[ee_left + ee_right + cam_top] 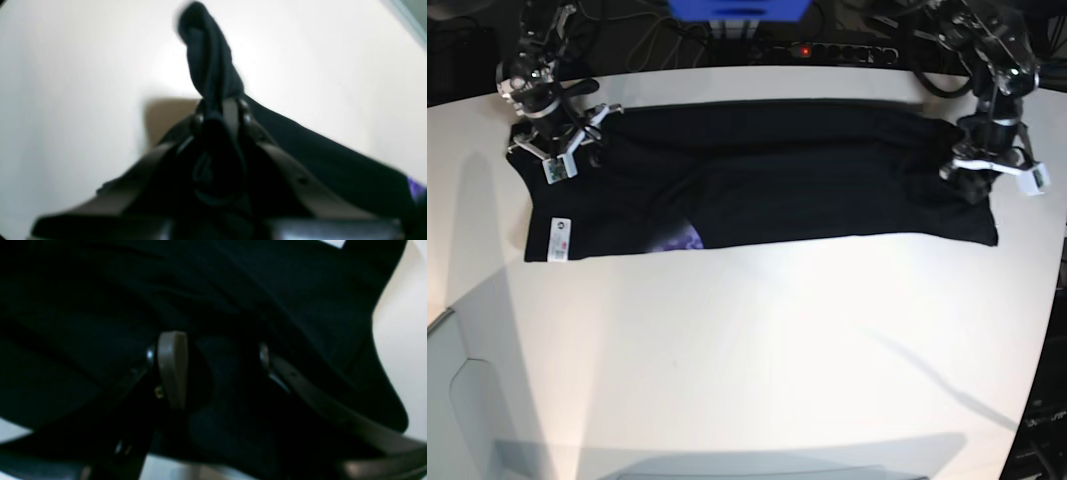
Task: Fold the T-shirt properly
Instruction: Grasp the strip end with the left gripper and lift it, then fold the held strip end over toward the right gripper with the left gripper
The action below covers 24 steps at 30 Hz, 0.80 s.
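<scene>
The black T-shirt (757,180) lies in a long band across the far half of the white table (757,350). Its white label (557,238) and a bit of purple print (682,240) show near its front left edge. My left gripper (220,110) is shut on a bunched tuft of the T-shirt (208,56) at the band's right end (982,185). My right gripper (218,363) stands over the left end (562,150), jaws apart, with black cloth (233,290) beneath and between its fingers (171,370).
A power strip (827,50) with a red light, a blue object (737,10) and cables lie behind the table's far edge. The table's curved edge runs down the right side (1052,330). Grey floor shows at the lower left (467,410).
</scene>
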Motion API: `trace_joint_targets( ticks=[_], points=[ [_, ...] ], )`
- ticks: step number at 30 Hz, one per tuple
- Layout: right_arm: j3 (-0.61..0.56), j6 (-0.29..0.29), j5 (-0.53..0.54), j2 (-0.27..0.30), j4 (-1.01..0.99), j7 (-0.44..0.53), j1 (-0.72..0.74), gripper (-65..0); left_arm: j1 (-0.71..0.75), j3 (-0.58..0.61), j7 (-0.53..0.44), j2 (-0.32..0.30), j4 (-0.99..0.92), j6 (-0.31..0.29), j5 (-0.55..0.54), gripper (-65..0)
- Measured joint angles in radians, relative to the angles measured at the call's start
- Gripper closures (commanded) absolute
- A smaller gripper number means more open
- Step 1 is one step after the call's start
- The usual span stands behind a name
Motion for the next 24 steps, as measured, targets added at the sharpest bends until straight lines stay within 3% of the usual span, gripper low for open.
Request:
trace_joint_targets(
  ticks=[4, 7, 9, 17, 21, 24],
  points=[
    [-0.001, 0.000, 0.000, 0.000, 0.000, 0.002, 0.000, -27.6, 0.039, 0.110, -0.003, 0.087, 0.019, 0.000, 0.140, 0.0],
    [-0.001, 0.000, 0.000, 0.000, 0.000, 0.002, 0.000, -27.6, 0.076, 0.232, -0.144, 0.131, 0.019, 0.001, 0.210, 0.0],
    [-0.001, 0.000, -0.001, 0.000, 0.000, 0.002, 0.000, -27.6, 0.117, 0.326, -0.224, 0.138, 0.019, 0.014, 0.277, 0.0],
    [-0.001, 0.001, -0.002, 0.000, -0.002, -0.013, 0.019, -27.6, 0.131, 0.679, -0.279, 0.135, 0.011, 0.017, 0.488, 0.0],
    [-0.002, 0.001, -0.002, 0.000, -0.002, -0.013, 0.019, -27.6, 0.116, 0.818, -0.277, 0.130, -0.028, 0.189, 0.556, 0.0],
    [-0.002, 0.001, -0.002, 0.000, -0.002, -0.013, 0.019, -27.6, 0.096, 0.930, -0.284, 0.107, -0.064, 0.224, 0.558, 0.0]
  ],
)
